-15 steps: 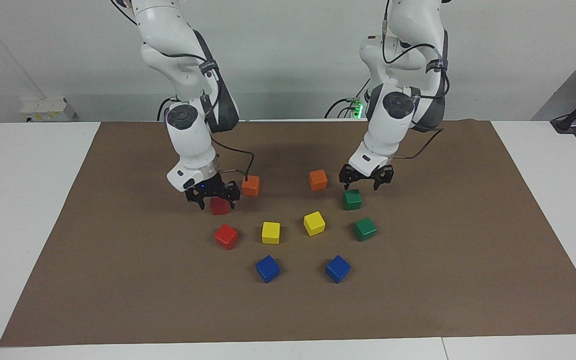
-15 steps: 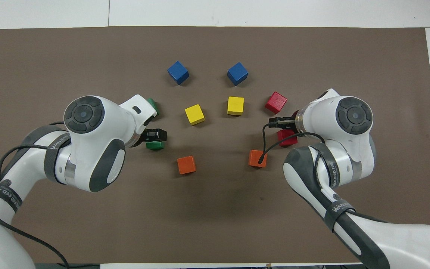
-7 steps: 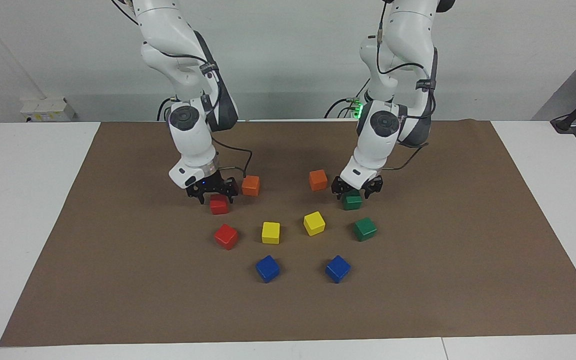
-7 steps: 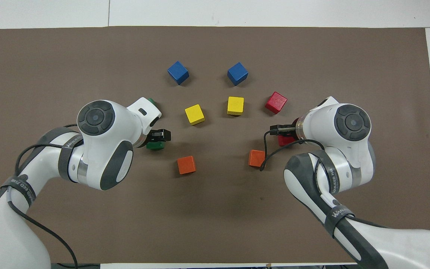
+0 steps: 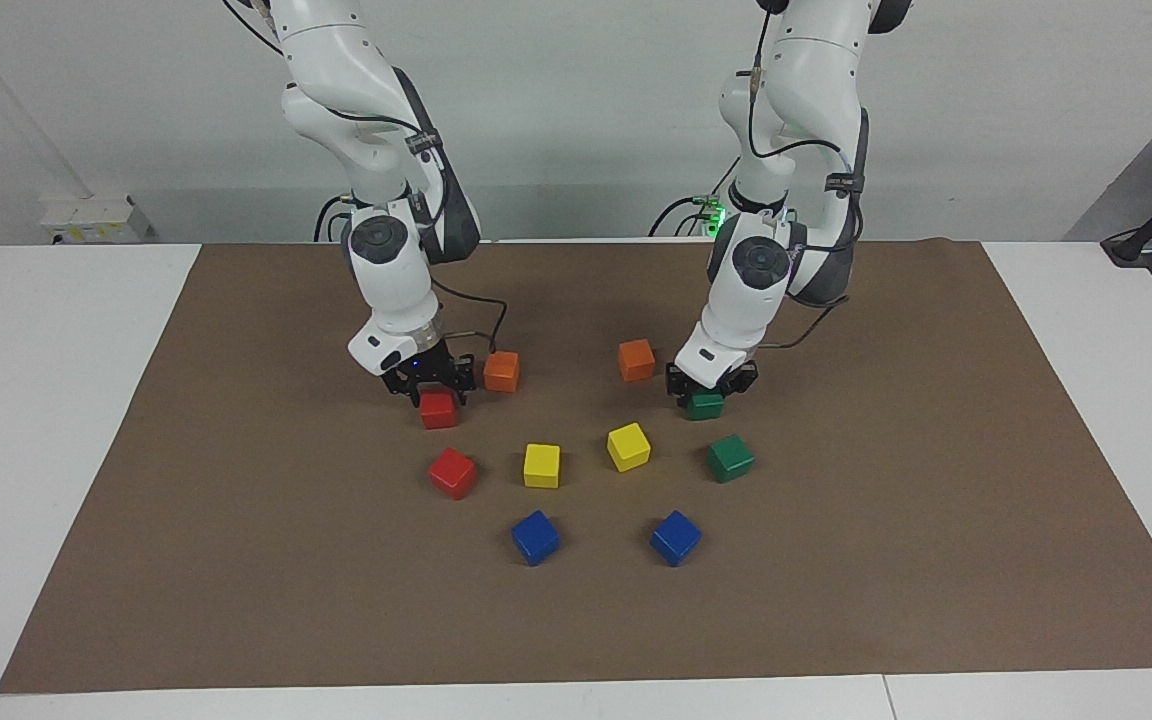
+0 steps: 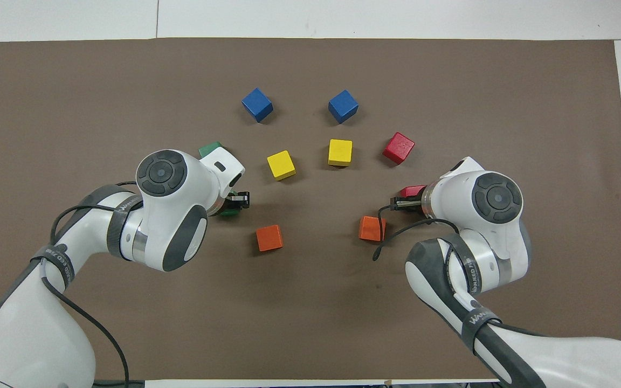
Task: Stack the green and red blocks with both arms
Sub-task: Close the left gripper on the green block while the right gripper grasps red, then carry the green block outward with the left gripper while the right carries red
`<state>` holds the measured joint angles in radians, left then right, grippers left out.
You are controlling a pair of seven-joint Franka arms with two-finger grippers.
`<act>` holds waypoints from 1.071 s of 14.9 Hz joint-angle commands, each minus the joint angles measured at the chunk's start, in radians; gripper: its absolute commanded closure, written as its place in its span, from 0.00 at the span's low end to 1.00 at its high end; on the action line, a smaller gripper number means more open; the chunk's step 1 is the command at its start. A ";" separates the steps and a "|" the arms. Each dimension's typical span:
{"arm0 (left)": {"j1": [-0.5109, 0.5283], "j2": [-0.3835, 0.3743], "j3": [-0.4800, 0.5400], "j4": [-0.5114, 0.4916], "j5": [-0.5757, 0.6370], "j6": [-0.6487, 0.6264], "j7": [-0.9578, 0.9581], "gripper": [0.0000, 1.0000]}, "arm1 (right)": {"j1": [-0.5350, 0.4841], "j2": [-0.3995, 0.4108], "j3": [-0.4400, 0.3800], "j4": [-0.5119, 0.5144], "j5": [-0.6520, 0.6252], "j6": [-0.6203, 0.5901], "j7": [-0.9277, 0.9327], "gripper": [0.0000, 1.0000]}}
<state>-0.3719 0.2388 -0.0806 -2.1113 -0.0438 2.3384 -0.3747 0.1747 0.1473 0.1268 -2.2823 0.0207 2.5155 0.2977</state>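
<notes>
My right gripper is down on the mat, closing on a red block that still rests on the mat beside an orange cube. My left gripper is likewise down and closing on a green block, which also sits on the mat. A second red block and a second green block lie loose, farther from the robots. In the overhead view the left wrist hides most of the nearer green block, and the nearer red block peeks out by the right wrist.
Two orange cubes sit between the grippers. Two yellow cubes and two blue cubes lie farther from the robots. Everything rests on a brown mat on a white table.
Both grippers came down from just above their blocks onto them and are closing, the right on the red block, the left on the green one. The blocks have not moved.
</notes>
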 commanded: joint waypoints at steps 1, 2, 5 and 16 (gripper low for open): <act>-0.015 -0.004 0.015 0.002 -0.015 -0.001 0.003 1.00 | -0.007 -0.032 -0.003 -0.029 0.007 -0.004 -0.023 1.00; -0.009 -0.009 0.016 0.007 -0.015 -0.011 0.005 1.00 | -0.014 -0.034 -0.004 -0.020 0.005 -0.027 -0.026 1.00; 0.054 -0.053 0.018 0.039 -0.015 -0.071 0.011 1.00 | -0.076 -0.048 -0.007 0.094 0.004 -0.185 -0.106 1.00; 0.546 -0.125 0.024 0.010 -0.013 -0.148 0.505 1.00 | -0.425 -0.029 -0.007 0.107 0.002 -0.146 -0.617 1.00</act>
<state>0.1099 0.1295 -0.0447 -2.0828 -0.0438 2.1987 0.0313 -0.2208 0.1225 0.1046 -2.1457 0.0197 2.3224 -0.2816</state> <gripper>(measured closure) 0.454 0.454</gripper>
